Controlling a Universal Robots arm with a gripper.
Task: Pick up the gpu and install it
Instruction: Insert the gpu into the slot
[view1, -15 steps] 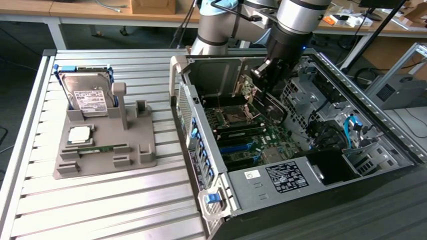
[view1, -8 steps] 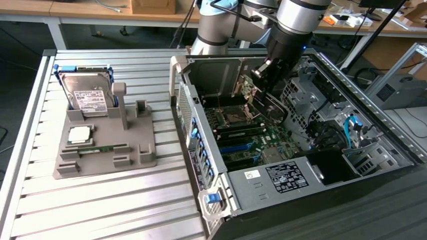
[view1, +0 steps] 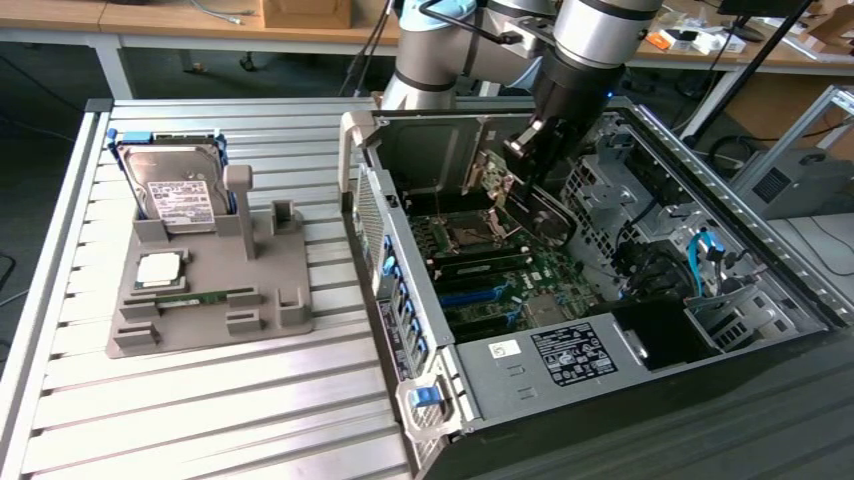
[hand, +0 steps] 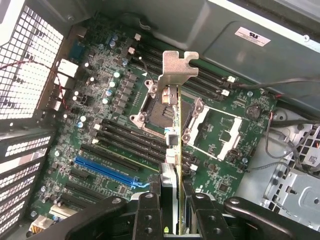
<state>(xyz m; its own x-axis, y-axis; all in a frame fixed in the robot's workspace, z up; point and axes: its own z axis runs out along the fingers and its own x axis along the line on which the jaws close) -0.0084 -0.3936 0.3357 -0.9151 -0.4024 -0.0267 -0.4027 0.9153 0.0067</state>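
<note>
The arm (view1: 587, 40) leans in from the far edge of the surface (view1: 200, 400) and reaches steeply down into the open computer case (view1: 400, 250), which lies on its side along the surface's edge at the exterior view's right. The gripper (hand: 172, 200) hangs above the motherboard (hand: 110, 125), its black fingers (hand: 149, 210) pinching the gpu (hand: 172, 125) from both sides. The card hangs edge-on over the processor socket (hand: 155, 105), apart from the board, with its bracket (hand: 176, 62) at the end away from the gripper.

In the exterior view most of the card shows below the gripper, and the case's near right side is cut off.

The bracket is thin, bare silver metal with a notched tip. The board is green with long black slots and one blue slot (hand: 105, 170). The surface is ribbed aluminium. Near its edge at the exterior view's left, a grey moulded holder (view1: 214, 290) props up a hard drive (view1: 180, 200).
</note>
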